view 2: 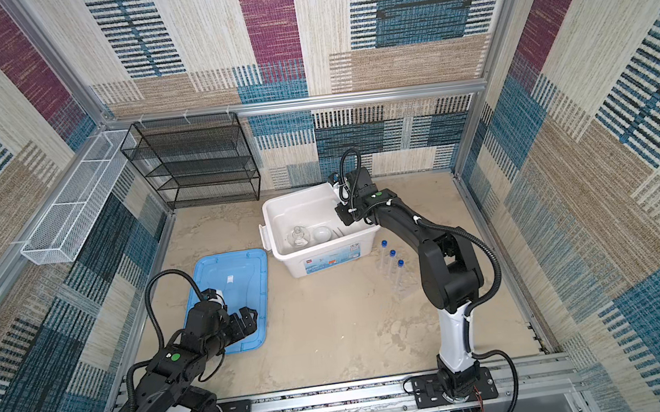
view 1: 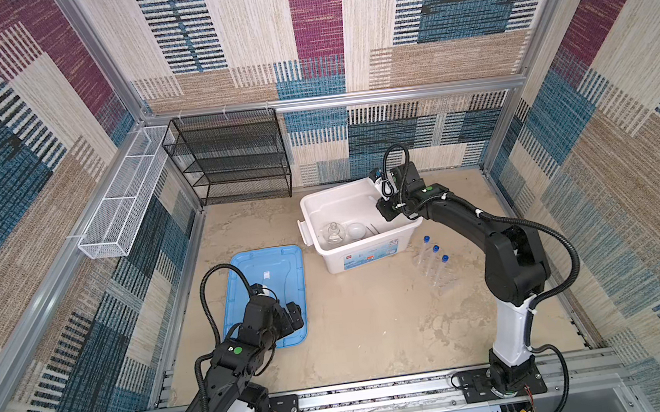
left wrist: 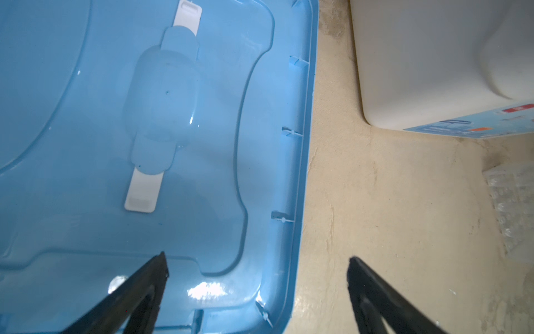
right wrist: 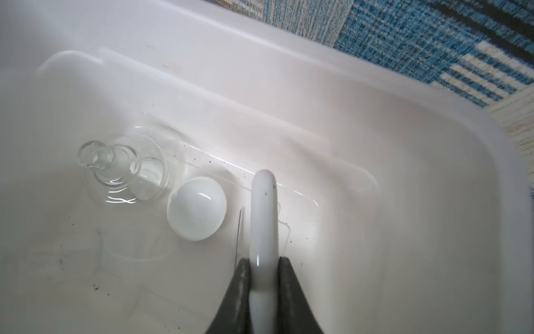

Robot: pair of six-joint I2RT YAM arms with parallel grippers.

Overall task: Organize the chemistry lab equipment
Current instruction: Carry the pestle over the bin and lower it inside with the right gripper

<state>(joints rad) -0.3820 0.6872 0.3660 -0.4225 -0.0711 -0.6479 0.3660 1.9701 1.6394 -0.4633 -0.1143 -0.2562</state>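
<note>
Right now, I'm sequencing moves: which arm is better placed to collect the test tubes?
Right, likely: test tubes lie beside it, once the right tool drops the pestle; the left tool is over the blue lid.

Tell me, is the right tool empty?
No, the right tool is shut on the white pestle, held over the white bin.

We see the right gripper (view 1: 386,209) dipped into the white bin (view 1: 311,207) at its far right corner. Inside, a clear flask (view 1: 333,234) stands just beside a small white bowl (view 1: 356,230). Three blue-capped test tubes (view 1: 434,263) lie on the table right of the bin. The left gripper (view 1: 293,314) hovers over the blue lid (view 1: 280,262).
</note>
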